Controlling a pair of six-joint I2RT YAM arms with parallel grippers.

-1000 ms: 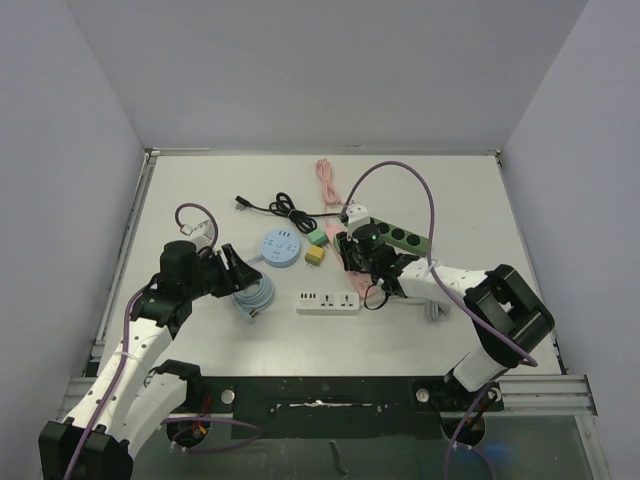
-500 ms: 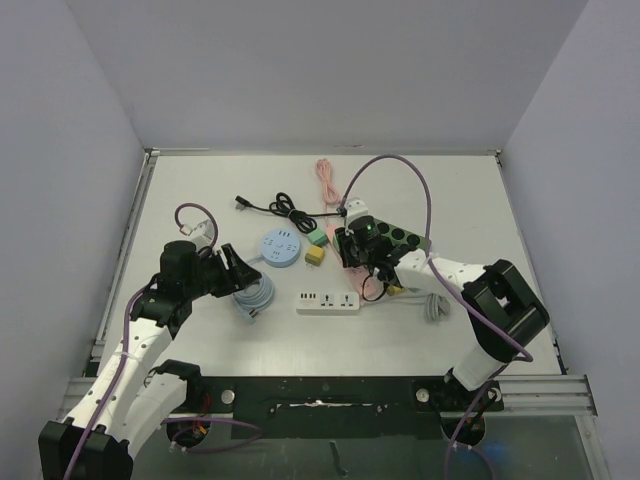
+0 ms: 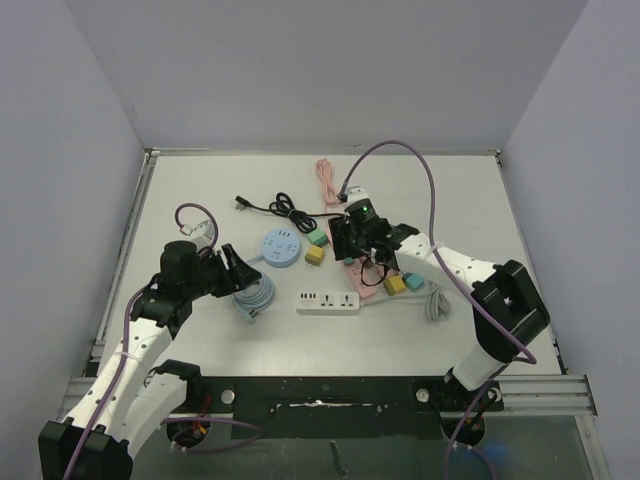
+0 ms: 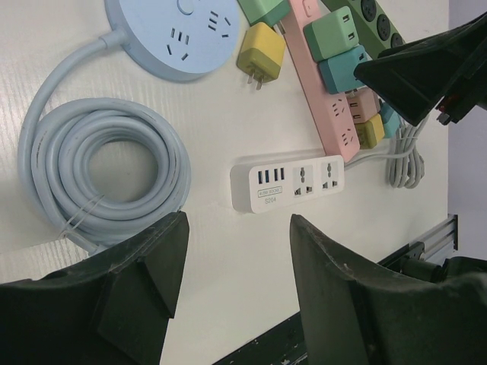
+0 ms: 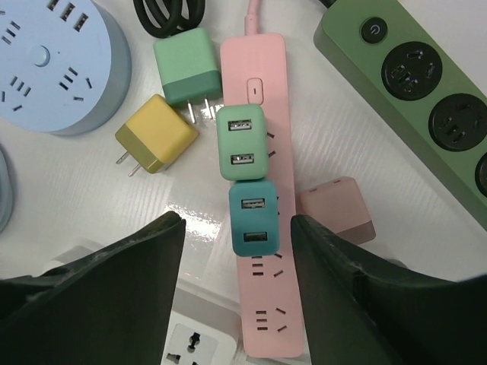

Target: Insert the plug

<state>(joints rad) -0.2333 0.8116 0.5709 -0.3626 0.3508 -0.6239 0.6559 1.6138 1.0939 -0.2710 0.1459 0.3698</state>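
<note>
A pink power strip (image 5: pixel 268 304) lies flat, with a mint USB plug (image 5: pixel 241 141) and a teal USB plug (image 5: pixel 255 217) seated in it, one after the other. My right gripper (image 5: pixel 237 228) is open and empty, hovering over the teal plug with a finger on either side; in the top view it (image 3: pixel 357 240) is above the strip's far end. Loose plugs lie nearby: pink (image 5: pixel 338 209), yellow (image 5: pixel 154 134) and green (image 5: pixel 186 67). My left gripper (image 4: pixel 237 228) is open and empty above the coiled blue cable.
A green power strip (image 5: pixel 411 84) lies right of the pink one. A round blue socket hub (image 3: pixel 281 246) and its coiled cable (image 4: pixel 99 175) sit at the left. A black cable (image 3: pixel 270 207) and a pink cable (image 3: pixel 326 180) lie further back.
My right gripper has moved up a little. The left arm has not moved.
</note>
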